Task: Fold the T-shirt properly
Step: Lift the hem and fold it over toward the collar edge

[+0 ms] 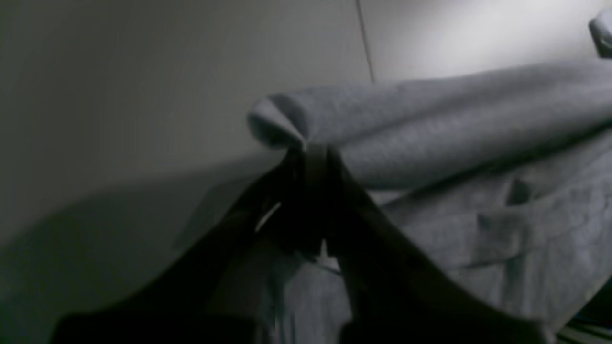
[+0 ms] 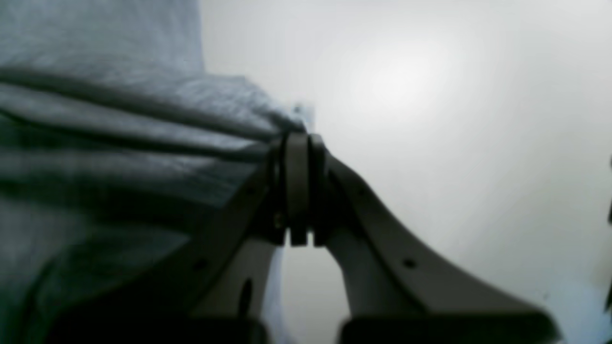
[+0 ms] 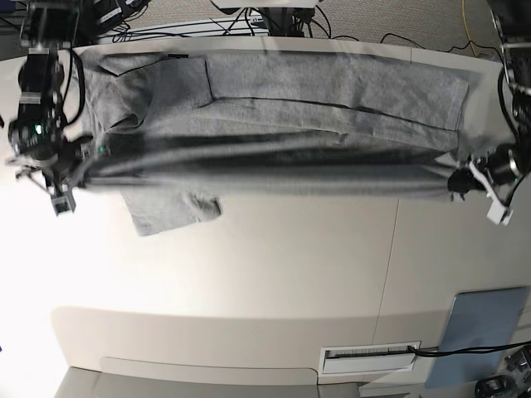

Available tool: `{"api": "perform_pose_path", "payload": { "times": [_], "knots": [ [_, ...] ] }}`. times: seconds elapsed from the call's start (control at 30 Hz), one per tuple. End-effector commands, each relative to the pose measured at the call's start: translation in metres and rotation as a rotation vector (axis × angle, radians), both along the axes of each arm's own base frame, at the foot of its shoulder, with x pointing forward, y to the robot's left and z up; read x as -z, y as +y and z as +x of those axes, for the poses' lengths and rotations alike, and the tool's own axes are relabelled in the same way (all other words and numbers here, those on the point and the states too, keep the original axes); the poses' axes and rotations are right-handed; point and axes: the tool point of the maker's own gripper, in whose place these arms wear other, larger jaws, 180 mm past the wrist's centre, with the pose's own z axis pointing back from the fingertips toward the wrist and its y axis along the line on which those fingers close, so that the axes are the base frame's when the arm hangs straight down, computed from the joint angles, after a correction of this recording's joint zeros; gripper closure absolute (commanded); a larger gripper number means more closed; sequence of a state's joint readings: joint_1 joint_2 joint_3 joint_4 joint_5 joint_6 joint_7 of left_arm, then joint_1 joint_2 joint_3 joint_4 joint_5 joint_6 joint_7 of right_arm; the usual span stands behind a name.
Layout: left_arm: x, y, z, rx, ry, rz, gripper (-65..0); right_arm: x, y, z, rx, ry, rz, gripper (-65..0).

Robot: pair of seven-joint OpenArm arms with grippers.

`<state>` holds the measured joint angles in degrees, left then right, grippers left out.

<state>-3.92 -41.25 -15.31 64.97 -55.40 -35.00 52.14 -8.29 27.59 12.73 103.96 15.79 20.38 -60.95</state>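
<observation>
Stretching between both jaws, left clenched on hem, right on shoulder end: heather-grey T-shirt (image 3: 274, 124), creased lengthwise.

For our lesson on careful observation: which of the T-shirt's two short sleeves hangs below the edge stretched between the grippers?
The sleeve on the pale table, nearer the right gripper; the other sleeve lies folded over the T-shirt.

A pale bench (image 3: 274, 274) with a thin seam line running across it fills the base view. A flat grey-blue pad (image 3: 481, 336) lies at its lower right corner, beside a white slotted plate (image 3: 369, 355). Cables (image 3: 249, 21) trail along the top edge
</observation>
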Motion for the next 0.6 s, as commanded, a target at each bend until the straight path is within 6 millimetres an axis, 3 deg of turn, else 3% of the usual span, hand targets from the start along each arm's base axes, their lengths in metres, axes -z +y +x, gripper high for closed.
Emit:
{"api": "perform_pose_path", "payload": {
  "times": [0.0, 0.1, 0.2, 0.37, 0.57],
  "knots": [
    [-0.025, 0.021, 0.009, -0.046, -0.064, 0.015, 0.0, -0.020, -0.013, 0.002, 0.012, -0.050, -0.054, 0.0],
    [-0.028, 0.040, -0.005, -0.111, -0.074, -0.003, 0.0, -0.023, -0.013, -0.018, 0.007, -0.043, -0.078, 0.0],
    [-0.025, 0.040, -0.022, -0.098, -0.069, -0.035, 0.0, -0.024, -0.009, -0.035, -0.009, -0.028, -0.095, 0.0],
    [-0.021, 0.058, -0.051, -0.145, -0.046, -0.014, 0.0, -0.010, 0.009, -0.066, -0.009, 0.017, -0.059, 0.0],
    [-0.014, 0.054, -0.071, -0.119, -0.031, -0.027, 0.0, 0.004, 0.013, -0.086, -0.007, 0.040, -0.051, 0.0]
  ]
}}
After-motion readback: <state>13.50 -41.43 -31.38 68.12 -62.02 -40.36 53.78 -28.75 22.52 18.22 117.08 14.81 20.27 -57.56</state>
